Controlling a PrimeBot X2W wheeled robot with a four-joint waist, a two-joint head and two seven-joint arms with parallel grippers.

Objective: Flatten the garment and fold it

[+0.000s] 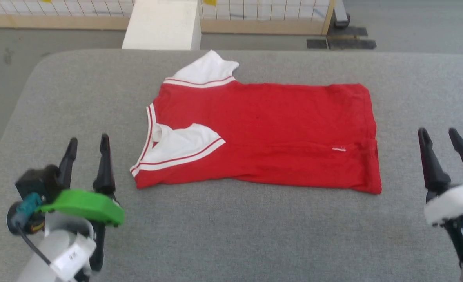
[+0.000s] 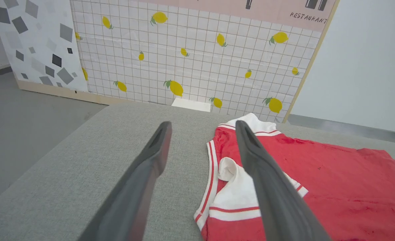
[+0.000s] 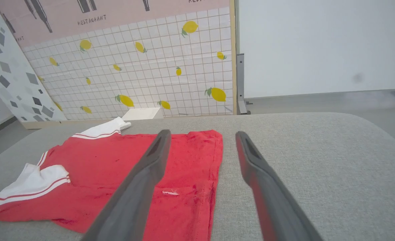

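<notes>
Garment at the centre: a red jersey-style T-shirt with white short sleeves and red-and-white striped trim (image 1: 262,137). It lies in the middle of the grey fabric-covered table (image 1: 231,235), and neither claw touches it.

The left gripper (image 1: 88,141), two long dark fingers under a green wrist cover, has its jaws spread wide and holds nothing. It sits at about 8 o'clock from the shirt, fingers aimed toward 12, just off the striped V collar (image 1: 149,133). The right gripper (image 1: 437,133), with a white wrist housing, is equally wide and empty. It stands between 3 and 4 o'clock, a little beyond the hem (image 1: 374,137). Flanking the two short ends like this looks like a stance for taking collar and hem together.

The garment lies sideways, collar at 9 o'clock and hem at 3. Its near white sleeve (image 1: 184,147) is turned in on top of the red body, while the far white sleeve (image 1: 206,70) pokes out toward 12 o'clock. A small white logo (image 1: 339,149) shows near the hem. The body is fairly smooth, with a low ridge running along the near edge. From these angles it may already be doubled lengthwise, though the layers cannot be counted. By that reading, the far sleeve needs tucking in and the crosswise fold remains.

Past the table at 12 o'clock stands a plain white box (image 1: 162,23).
</notes>
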